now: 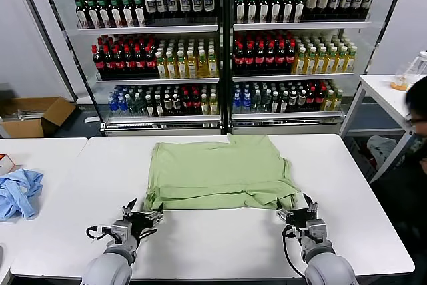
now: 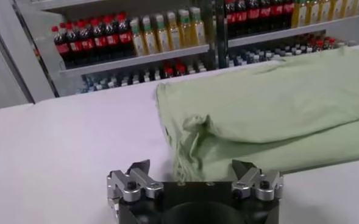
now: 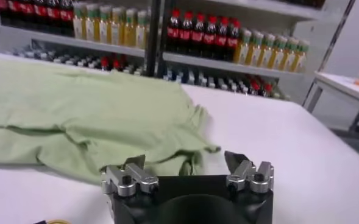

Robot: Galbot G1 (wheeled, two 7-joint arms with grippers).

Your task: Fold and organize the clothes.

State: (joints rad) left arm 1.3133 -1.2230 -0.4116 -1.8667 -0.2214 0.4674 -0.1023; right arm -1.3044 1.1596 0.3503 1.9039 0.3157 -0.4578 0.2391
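Observation:
The clothes (image 1: 220,173), a light green T-shirt, lie folded into a wide band in the middle of the white table (image 1: 213,245), with no print showing. My left gripper (image 1: 143,218) stands open just short of the shirt's near left corner. My right gripper (image 1: 297,213) is open just before the near right corner. In the left wrist view the shirt (image 2: 270,109) has a bunched corner ahead of the open left gripper (image 2: 191,167). The right wrist view shows the shirt (image 3: 88,115) with a small tab of cloth beyond the open right gripper (image 3: 184,159). Neither gripper holds anything.
A light blue garment (image 1: 19,191) lies on the adjoining table at the left, beside a small box (image 1: 5,163). Behind stand shelves of bottles (image 1: 220,51), with a cardboard box (image 1: 33,115) on the floor. A person (image 1: 417,138) sits at the right by another table (image 1: 387,88).

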